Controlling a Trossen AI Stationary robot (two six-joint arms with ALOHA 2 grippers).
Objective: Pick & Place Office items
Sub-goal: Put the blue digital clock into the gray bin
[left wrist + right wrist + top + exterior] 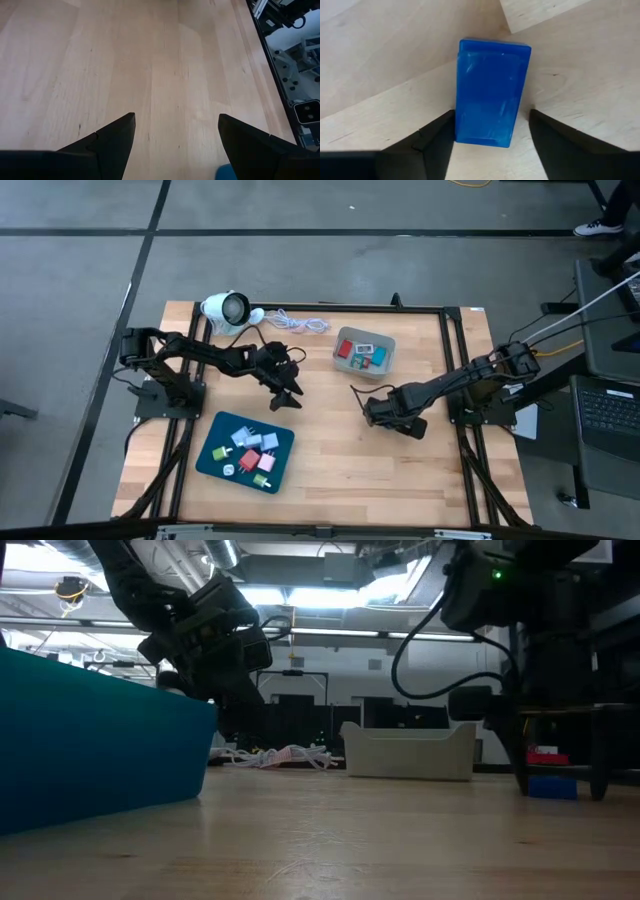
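A blue rectangular block point(491, 92) lies flat on the wood, also seen in the low view point(552, 786). My right gripper point(492, 125) is open and low over the table's middle point(374, 410). One finger stands on each side of the block; one is close against its edge and the other is apart from it. My left gripper point(176, 125) is open over bare wood point(287, 392), between the teal tray point(212, 463) and the grey bin point(342, 340). Several small coloured pieces point(250, 452) lie in the tray, and a few red and blue ones point(362, 352) lie in the bin.
A white round device with a dark lens point(226, 308) and its white cord point(300, 324) lie by the far edge. In the low view the teal tray wall point(100, 740) fills the left, with the bin point(410, 750) behind. Bare wood spreads along the near edge.
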